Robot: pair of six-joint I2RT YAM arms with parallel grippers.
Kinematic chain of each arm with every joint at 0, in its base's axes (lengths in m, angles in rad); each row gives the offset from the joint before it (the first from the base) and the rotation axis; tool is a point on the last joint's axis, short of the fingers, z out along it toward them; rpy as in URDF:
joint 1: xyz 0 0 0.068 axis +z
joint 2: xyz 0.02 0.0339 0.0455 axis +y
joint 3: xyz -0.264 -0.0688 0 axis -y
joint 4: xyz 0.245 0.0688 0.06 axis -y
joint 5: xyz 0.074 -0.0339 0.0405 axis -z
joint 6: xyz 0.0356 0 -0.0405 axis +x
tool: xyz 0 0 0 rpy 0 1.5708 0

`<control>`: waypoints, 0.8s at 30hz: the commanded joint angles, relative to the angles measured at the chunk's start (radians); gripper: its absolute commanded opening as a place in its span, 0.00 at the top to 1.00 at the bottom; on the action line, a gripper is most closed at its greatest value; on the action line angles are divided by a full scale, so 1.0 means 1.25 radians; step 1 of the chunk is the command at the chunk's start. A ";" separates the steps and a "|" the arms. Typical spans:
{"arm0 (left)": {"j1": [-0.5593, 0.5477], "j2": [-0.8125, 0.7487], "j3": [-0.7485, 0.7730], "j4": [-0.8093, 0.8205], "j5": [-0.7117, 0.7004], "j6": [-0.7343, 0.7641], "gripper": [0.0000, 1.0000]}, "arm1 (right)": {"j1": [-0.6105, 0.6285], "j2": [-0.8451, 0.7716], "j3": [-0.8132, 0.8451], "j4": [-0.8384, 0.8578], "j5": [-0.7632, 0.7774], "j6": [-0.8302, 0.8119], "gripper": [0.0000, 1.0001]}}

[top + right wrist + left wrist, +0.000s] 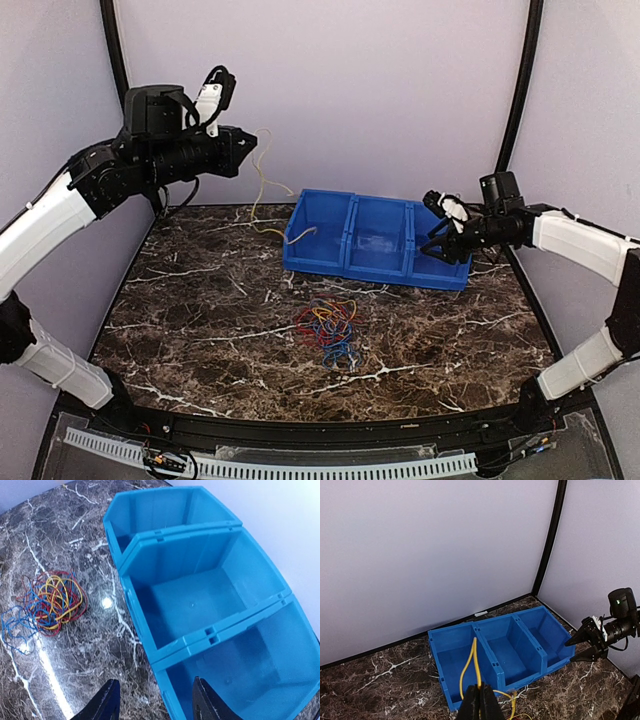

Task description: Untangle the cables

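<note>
Left gripper (480,691) clamped on yellow cable (477,662), its lower strand hanging below

White arm shells (45,228), black joints (155,110), black-fingered tools (156,702)

A blue three-compartment bin (345,262) sits toward the far right of a dark, white-veined marble surface (200,310), slightly angled. Pale lilac walls (350,90) enclose the scene, with black posts (520,90) at the corners and a white slotted strip (300,467) along the near edge.
</note>
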 commanded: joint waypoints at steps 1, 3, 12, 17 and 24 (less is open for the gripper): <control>0.024 0.003 0.059 -0.004 0.002 0.002 1.00 | -0.011 -0.040 -0.079 0.004 0.067 -0.050 0.49; 0.037 0.001 0.072 -0.006 -0.008 0.012 1.00 | -0.013 -0.051 -0.098 0.004 0.072 -0.046 0.49; 0.079 0.033 0.114 -0.059 0.047 0.010 1.00 | -0.015 -0.061 -0.037 -0.025 -0.025 0.038 0.48; 0.118 0.100 0.162 -0.121 0.115 -0.005 1.00 | -0.020 -0.044 -0.097 0.064 0.017 0.065 0.47; 0.124 0.161 0.207 -0.113 0.149 -0.025 1.00 | -0.019 -0.048 -0.158 0.105 0.056 0.049 0.47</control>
